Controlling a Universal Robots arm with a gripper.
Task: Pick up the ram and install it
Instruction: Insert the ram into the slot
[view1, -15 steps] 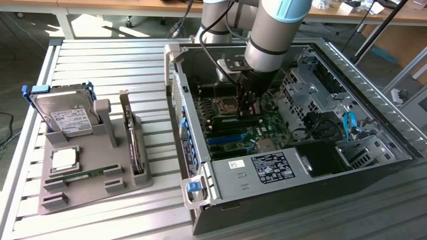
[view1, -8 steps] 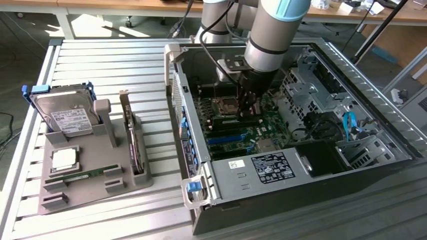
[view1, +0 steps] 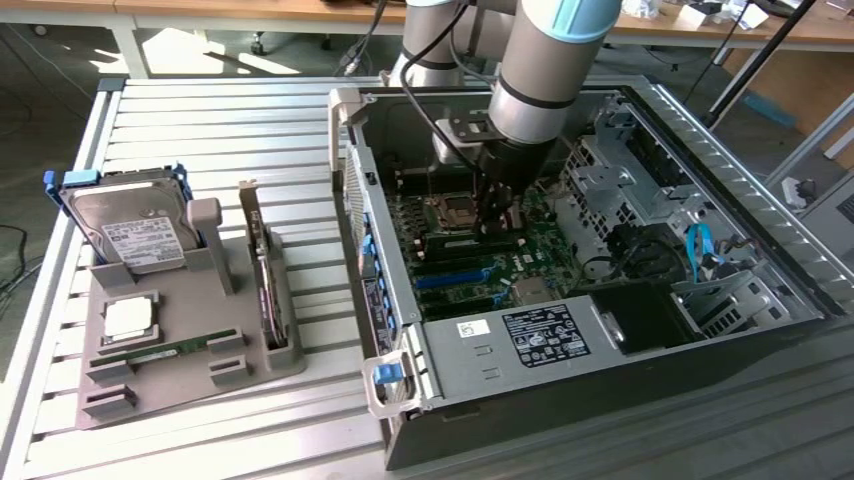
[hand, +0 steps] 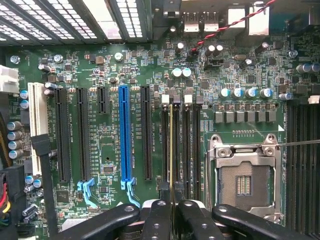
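Slatted metal table (view1: 200, 110) carries an open dark-grey PC case (view1: 561, 420) lying on its side, w/ the grey-and-blue robot arm (view1: 541, 70) reaching down into it over the green motherboard (hand: 245, 80). On the exterior view's left sits a grey plastic parts tray (view1: 254, 375), a second green memory stick (view1: 154, 352) standing on its long edge near its front edge. The black two-finger gripper (hand: 171, 207) is pinching the ram (hand: 171, 150), a thin green stick seen edge-on, over the row of four black memory slots (hand: 187, 145) just beside the silver CPU socket (hand: 245, 180). Whether it touches a slot yet can't be told. Risks, as a judgement: any offset or tilt in the pinch would drive the stick onto a slot wall, not in. Notch reversed = won't seat. Shut white end latches (hand: 187, 99) would block it, and excess push could flex the board.
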